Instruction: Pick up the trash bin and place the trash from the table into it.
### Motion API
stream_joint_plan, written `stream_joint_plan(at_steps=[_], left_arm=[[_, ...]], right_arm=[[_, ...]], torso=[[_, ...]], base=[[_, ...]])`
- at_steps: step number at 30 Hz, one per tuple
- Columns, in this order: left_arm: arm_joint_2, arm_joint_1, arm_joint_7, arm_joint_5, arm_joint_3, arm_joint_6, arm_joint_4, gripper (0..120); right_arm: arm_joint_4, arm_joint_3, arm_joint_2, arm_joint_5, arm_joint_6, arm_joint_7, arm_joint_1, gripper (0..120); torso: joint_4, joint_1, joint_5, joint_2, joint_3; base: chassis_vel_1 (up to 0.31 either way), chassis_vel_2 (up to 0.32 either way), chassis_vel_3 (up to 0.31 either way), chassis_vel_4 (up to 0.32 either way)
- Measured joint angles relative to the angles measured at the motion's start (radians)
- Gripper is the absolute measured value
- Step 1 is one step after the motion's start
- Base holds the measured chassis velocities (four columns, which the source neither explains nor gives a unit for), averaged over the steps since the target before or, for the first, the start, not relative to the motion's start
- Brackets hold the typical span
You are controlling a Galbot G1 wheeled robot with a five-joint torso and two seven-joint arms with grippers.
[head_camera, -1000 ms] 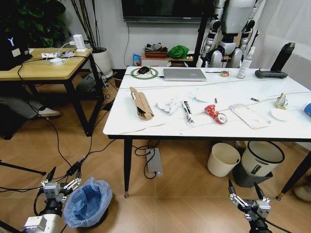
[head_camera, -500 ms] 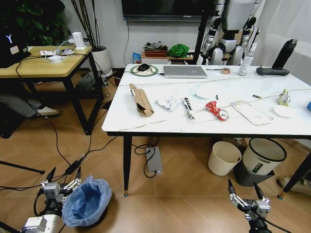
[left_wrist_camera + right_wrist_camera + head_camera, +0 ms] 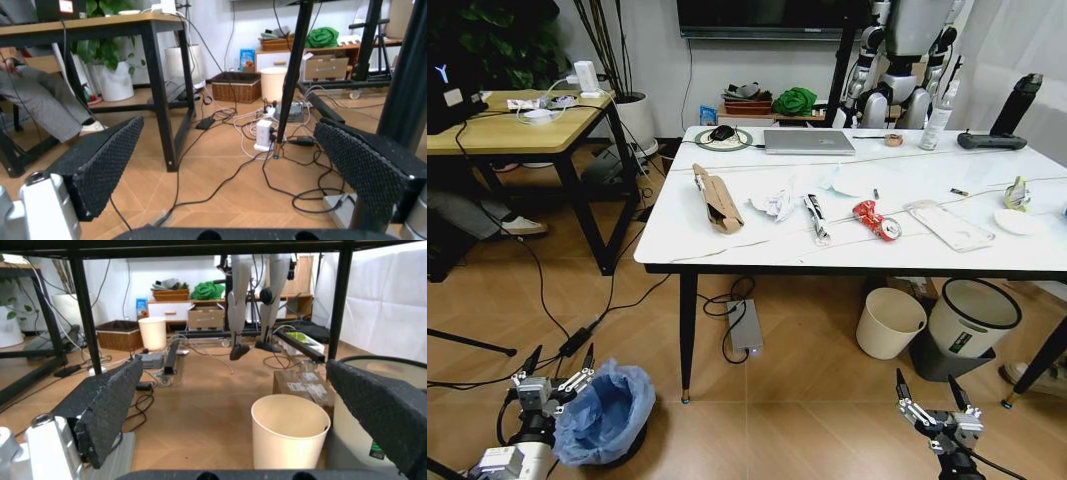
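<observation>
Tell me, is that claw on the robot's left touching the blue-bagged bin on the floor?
Cannot tell. In the head view the left gripper, fingers open, sits right at the trash bin's puffy bag edge, with no clear gap or contact visible.

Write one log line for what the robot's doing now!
left gripper: open, beside trash bin | right gripper: open, low | trash: on table
</observation>
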State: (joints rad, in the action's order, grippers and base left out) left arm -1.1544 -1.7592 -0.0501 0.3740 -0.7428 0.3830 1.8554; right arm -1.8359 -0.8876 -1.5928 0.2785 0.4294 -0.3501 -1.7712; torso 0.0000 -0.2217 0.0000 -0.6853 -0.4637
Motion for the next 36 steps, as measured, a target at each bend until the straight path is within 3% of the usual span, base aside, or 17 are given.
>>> stream_joint_plan(at_steps=[36], left_arm=[[-0.006, 0.007, -0.001, -0.007, 0.007, 0.001, -0.009, 100]], right_arm=[[0.002, 0.000, 0.004, -0.003, 0.002, -0.001, 0.002, 100]], torso=[[0.0000, 0.060, 0.0000, 0.154, 0.094]], base=[[0.000, 0.000, 0.000, 0.000]])
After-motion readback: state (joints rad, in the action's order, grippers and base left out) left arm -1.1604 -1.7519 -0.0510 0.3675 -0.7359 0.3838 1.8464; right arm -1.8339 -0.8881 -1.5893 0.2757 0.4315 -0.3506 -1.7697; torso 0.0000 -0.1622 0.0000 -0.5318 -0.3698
